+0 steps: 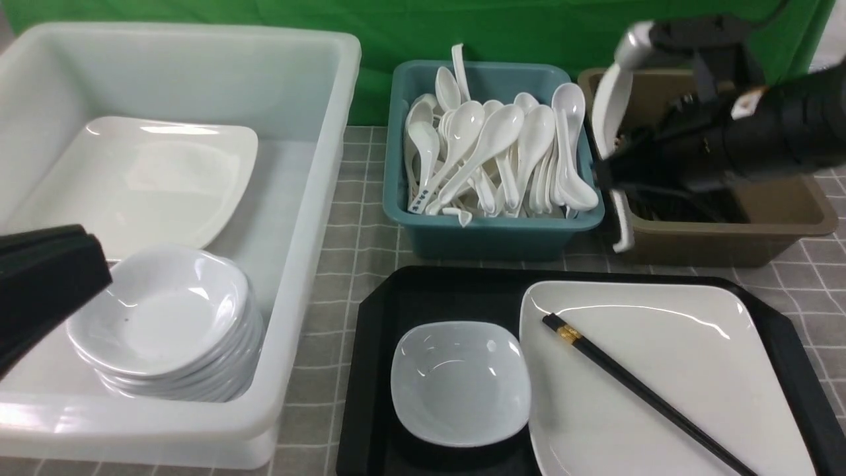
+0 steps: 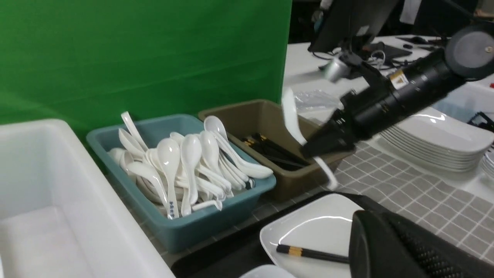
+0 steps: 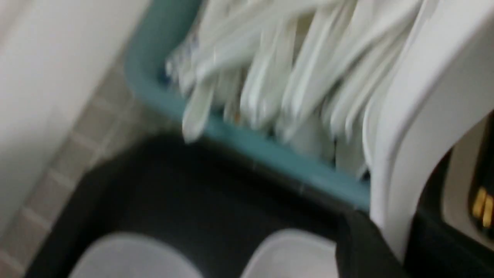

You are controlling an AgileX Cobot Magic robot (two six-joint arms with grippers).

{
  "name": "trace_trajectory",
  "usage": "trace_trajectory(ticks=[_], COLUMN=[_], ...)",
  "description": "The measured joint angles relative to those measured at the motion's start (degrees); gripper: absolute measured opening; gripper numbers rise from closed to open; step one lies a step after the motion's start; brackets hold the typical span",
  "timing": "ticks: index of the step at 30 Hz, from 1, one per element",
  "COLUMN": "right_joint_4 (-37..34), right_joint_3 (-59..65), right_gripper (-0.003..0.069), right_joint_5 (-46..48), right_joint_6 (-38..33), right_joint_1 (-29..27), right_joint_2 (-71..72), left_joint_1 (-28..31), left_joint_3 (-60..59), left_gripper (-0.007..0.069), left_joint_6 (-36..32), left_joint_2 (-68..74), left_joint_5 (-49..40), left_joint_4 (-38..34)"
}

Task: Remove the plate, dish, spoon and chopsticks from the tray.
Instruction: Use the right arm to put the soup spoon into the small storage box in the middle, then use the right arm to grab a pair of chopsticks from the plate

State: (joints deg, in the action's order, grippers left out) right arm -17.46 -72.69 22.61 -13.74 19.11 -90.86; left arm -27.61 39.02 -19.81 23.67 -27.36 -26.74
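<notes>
Right gripper [image 1: 611, 173], front view: jaws partly closed on the spoon [image 1: 603, 112], which it holds upright between the teal bin [image 1: 489, 231] and the brown bin [image 1: 727, 241]. The dish [image 1: 461, 383] and the plate [image 1: 667, 370], with the chopsticks [image 1: 634, 385] on it, sit on the tray [image 1: 377, 370]. Left wrist view: the spoon is clamped likewise, and the left gripper [image 2: 370, 239] is closed. Right wrist view: blurred, with the spoon against one finger.
</notes>
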Motion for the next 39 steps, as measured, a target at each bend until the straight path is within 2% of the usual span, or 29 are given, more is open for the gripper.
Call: trace_trajectory(ticks=[4, 8, 10, 15, 17, 19, 22, 27, 30, 34, 39], right_joint_4=[-1.4, -1.7, -1.8, -1.8, -1.8, -1.6, 0.7, 4.4, 5.9, 7.9, 10.0], right_joint_3=[-12.5, -29.8, -37.0, -43.7, -43.8, -43.9, -44.1, -44.4, -44.4, -42.0, -26.1], right_gripper=[0.0157, 0.0165, 0.0218, 0.0464, 0.0509, 0.0515, 0.0441, 0.0234, 0.0147, 0.0114, 0.0127], right_joint_5=[-2.7, -2.5, -2.3, 1.6, 4.0, 7.2, 17.1, 32.7, 41.0, 44.2, 44.1], right_joint_6=[0.0, 2.9, 4.7, 7.4, 8.0, 7.9, 5.2, 0.9, 0.3, 0.6, 0.6], right_joint_1=[0.0, 0.0, 0.0, -0.2, -0.5, -1.0, -1.8, -1.9, -1.9, -1.9, -1.9], right_joint_2=[-11.3, -25.5, -30.7, -35.3, -34.9, -33.9, -29.9, -22.4, -18.7, -13.7, -2.3], left_joint_1=[0.0, 0.0, 0.0, 0.0, 0.0, 0.0, 0.0, 0.0, 0.0, 0.0, 0.0], left_joint_3=[0.0, 0.0, 0.0, 0.0, 0.0, 0.0, 0.0, 0.0, 0.0, 0.0, 0.0], left_gripper=[0.0008, 0.0008, 0.0008, 0.0008, 0.0008, 0.0008, 0.0008, 0.0008, 0.0008, 0.0008, 0.0008], left_joint_6=[0.0, 0.0, 0.0, 0.0, 0.1, 0.1, 0.1, 0.1, 0.1, 0.1, 0.1], left_joint_2=[0.0, 0.0, 0.0, 0.0, 0.0, 0.0, 0.0, 0.0, 0.0, 0.0, 0.0], left_joint_5=[0.0, -0.2, -0.5, -0.7, -1.3, -1.8, -2.1, -2.2, -2.2, -2.2, -2.5], left_joint_4=[0.4, 1.7, 1.8, 1.8, 1.9, 2.3, 2.7, 2.9, 3.4, 3.7, 4.0])
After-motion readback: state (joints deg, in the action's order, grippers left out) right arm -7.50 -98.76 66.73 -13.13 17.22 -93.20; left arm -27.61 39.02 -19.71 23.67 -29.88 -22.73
